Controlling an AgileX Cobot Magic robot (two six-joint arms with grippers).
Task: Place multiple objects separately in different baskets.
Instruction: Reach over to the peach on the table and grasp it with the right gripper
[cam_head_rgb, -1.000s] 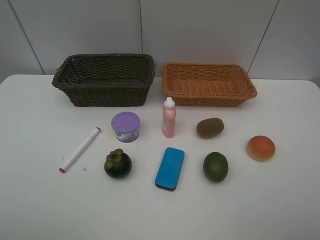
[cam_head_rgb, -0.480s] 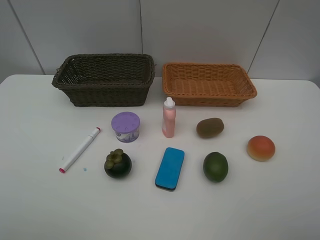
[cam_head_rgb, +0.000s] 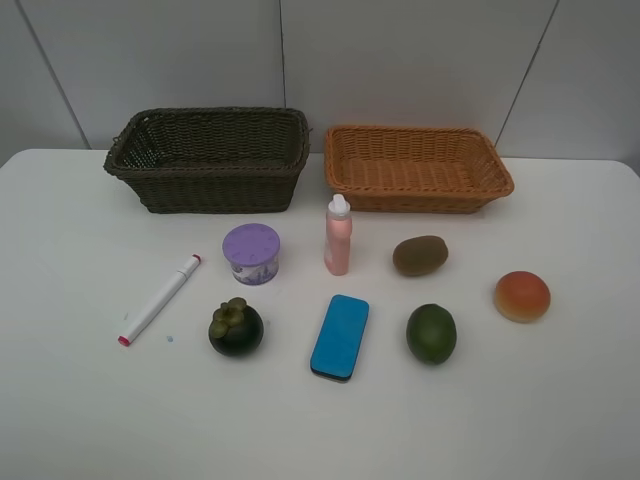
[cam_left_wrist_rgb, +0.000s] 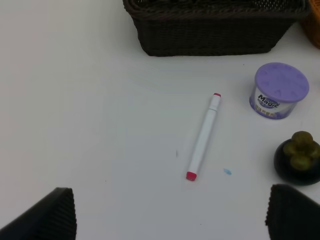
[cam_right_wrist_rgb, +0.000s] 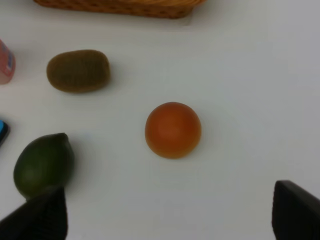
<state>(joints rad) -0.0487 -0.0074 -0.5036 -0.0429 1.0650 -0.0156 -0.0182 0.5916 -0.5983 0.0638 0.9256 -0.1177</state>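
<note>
**A:** Right, on the left our left gripper (cam_left_wrist_rgb: 172, 215) hangs spread wide and empty. The marker (cam_left_wrist_rgb: 203, 136) is ahead of it, lying flat on the table (cam_head_rgb: 80, 400) before the dark basket (cam_head_rgb: 215, 190).

**B:** We'd set the jaws across its thin barrel, mid-length, and go low.

**A:** On the right, our right gripper (cam_right_wrist_rgb: 167, 215) gapes empty too, with the orange fruit (cam_right_wrist_rgb: 173, 129) ahead, lime (cam_right_wrist_rgb: 44, 165) and kiwi (cam_right_wrist_rgb: 78, 70) nearby, and the tan basket (cam_head_rgb: 420, 200) beyond.

**B:** Round, likely to roll, so we'd centre before closing.
</note>
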